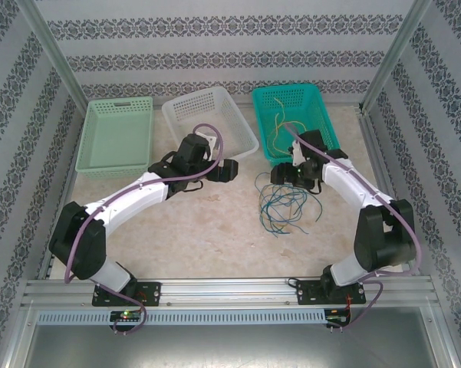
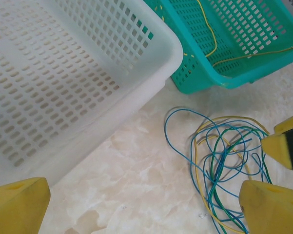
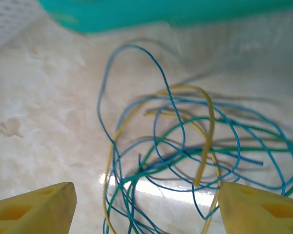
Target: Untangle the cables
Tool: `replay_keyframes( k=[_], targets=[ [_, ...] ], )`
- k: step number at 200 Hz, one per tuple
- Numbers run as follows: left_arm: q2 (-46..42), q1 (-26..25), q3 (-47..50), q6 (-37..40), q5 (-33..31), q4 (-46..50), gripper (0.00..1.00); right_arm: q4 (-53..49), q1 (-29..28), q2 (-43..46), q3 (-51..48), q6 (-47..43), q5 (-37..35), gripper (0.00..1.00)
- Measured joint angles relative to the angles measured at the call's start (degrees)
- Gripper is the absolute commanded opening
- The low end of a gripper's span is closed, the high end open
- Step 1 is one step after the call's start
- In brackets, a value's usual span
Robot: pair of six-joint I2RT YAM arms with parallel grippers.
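Observation:
The cables lie as a loose tangle of thin blue, green and yellow strands on the marble table, in front of the teal basket. My right gripper hangs over the tangle's far edge. In the right wrist view the right gripper is open, its yellow fingertips wide apart, with cables lying between and beyond them. My left gripper is open above bare table, left of the tangle. In the left wrist view the left gripper holds nothing, and the cables lie to its right.
A white basket stands just behind the left gripper, and a pale green basket sits at far left. Yellow strands lie inside the teal basket. The right gripper's yellow pads show at the left wrist view's right edge.

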State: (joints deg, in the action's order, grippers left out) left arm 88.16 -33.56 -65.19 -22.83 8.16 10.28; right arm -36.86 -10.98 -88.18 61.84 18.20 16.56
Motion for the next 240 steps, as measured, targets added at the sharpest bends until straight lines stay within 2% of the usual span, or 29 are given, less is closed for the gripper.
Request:
replay_keyframes(
  k=[30, 58, 70, 99, 115, 141, 193, 240],
  targets=[
    [-0.15, 0.0, 0.04, 0.04, 0.22, 0.0, 1.0, 0.68, 0.0, -3.17, 0.24, 1.84, -0.28, 0.7],
    [-1.49, 0.0, 1.31, 0.02, 0.2, -0.04, 1.0, 0.81, 0.0, -4.55, 0.31, 2.8, -1.11, 0.57],
    [-1.79, 0.0, 1.64, 0.02, 0.2, -0.02, 0.99, 0.85, 0.0, -5.18, 0.61, 2.67, -1.36, 0.49],
    [-1.81, 0.0, 1.68, 0.02, 0.2, -0.02, 1.0, 1.4, 0.0, -6.99, 1.33, 3.08, -2.32, 0.21],
    [-1.81, 0.0, 1.7, 0.02, 0.17, -0.02, 1.0, 1.49, -0.02, -7.04, 1.4, 2.84, -2.95, 0.15],
    [-1.81, 0.0, 1.7, 0.02, 0.15, -0.02, 1.0, 1.7, -0.04, -7.02, 1.53, 2.58, -4.5, 0.0],
    [-1.81, 0.0, 1.7, 0.02, 0.17, -0.02, 1.0, 1.36, -0.96, -4.0, 1.55, 0.46, -7.63, 0.0],
    [-1.79, 0.0, 1.7, -0.02, 0.37, -0.04, 1.0, 2.97, -6.86, 8.59, 2.19, -2.25, -9.11, 0.0]
  ],
)
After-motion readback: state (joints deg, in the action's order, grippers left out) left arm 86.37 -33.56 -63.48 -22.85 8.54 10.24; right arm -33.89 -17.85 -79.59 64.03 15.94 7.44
